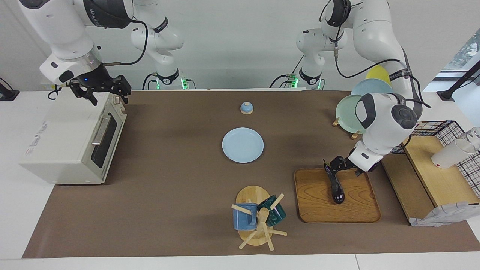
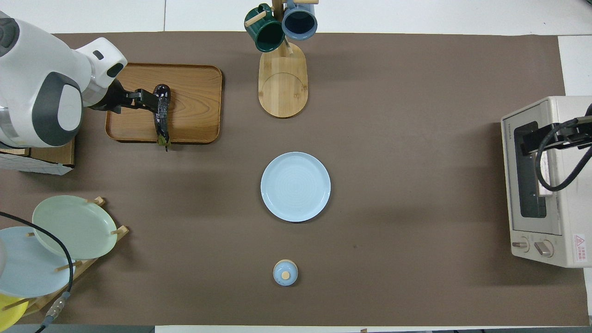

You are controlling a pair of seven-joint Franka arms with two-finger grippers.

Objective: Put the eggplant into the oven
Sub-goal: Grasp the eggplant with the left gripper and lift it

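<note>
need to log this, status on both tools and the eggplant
Left tool open, coming down to eggplant on wooden tray. Right tool open, waiting over oven. Oven door shut.

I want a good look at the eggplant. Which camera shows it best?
The facing view: the eggplant lies along the wooden tray, nearly all visible, the left hand above it. From overhead the hand covers part of it.

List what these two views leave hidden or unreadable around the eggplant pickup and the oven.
- Gap between left gripper and the eggplant on the wooden tray: both views leave it unclear, dark fingers merging with dark skin.
- Oven interior: dark door glass hides it in both views.
- Right gripper over the oven: overhead view's edge cuts off most of it.
- Yellow plate: the left arm covers it partly.
</note>
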